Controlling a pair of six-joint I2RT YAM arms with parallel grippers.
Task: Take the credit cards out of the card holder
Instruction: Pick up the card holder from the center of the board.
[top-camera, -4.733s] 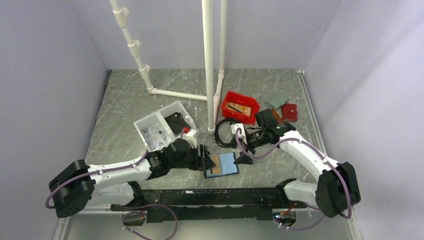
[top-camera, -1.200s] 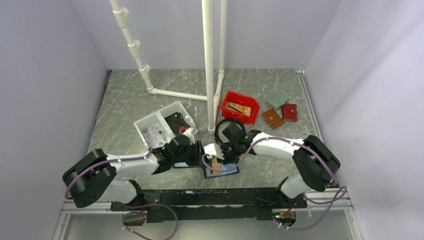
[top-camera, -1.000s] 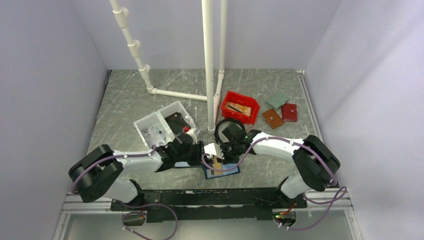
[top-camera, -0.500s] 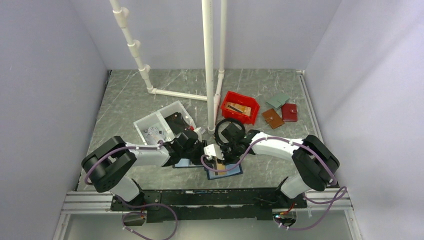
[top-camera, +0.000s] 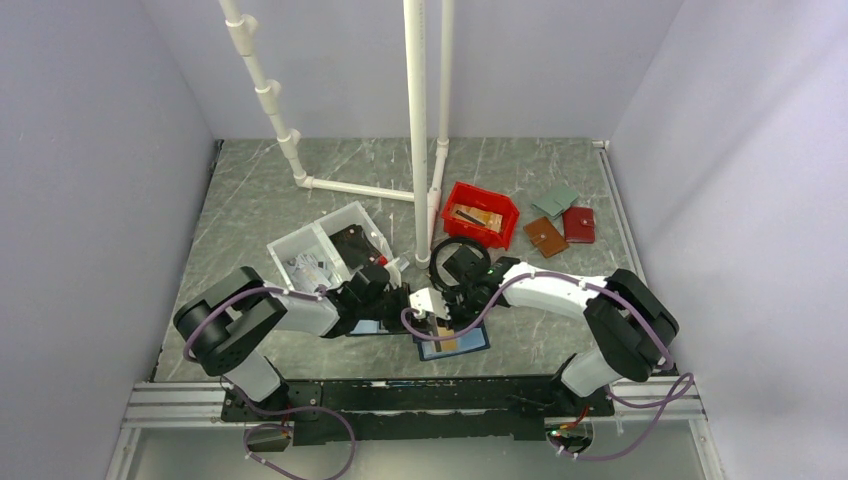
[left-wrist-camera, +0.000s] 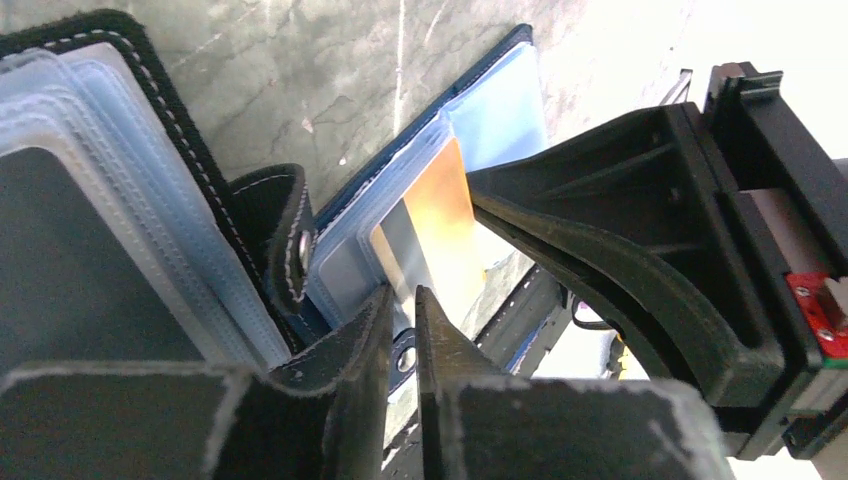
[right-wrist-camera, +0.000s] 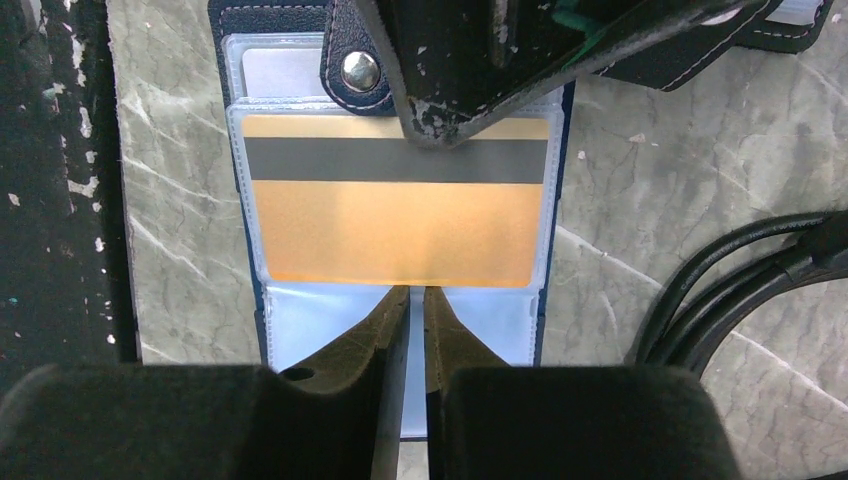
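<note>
The navy card holder (top-camera: 468, 343) lies open near the table's front, its navy rim (right-wrist-camera: 222, 20) framing light-blue sleeves. A gold-orange credit card (right-wrist-camera: 395, 215) with a black stripe sits in a clear sleeve. My right gripper (right-wrist-camera: 410, 293) is shut, its tips down on the sleeve at the card's lower edge, nothing between them. My left gripper (left-wrist-camera: 402, 300) has its jaws nearly together beside the holder's snap tab (right-wrist-camera: 360, 70), right at the card's upper edge. Any other credit cards are hidden in the sleeves.
A black-edged folio (left-wrist-camera: 100, 200) with clear sleeves lies under my left arm. Behind stand a white bin (top-camera: 325, 255), a red bin (top-camera: 480, 213), white pipes (top-camera: 418, 130) and a black cable coil (top-camera: 455, 262). Brown (top-camera: 545, 237) and red (top-camera: 578, 224) wallets lie back right.
My left gripper has narrowed from partly open to nearly shut at the tab, its arm folding in closer. The card holder slid slightly toward the near right. The right gripper closed.
</note>
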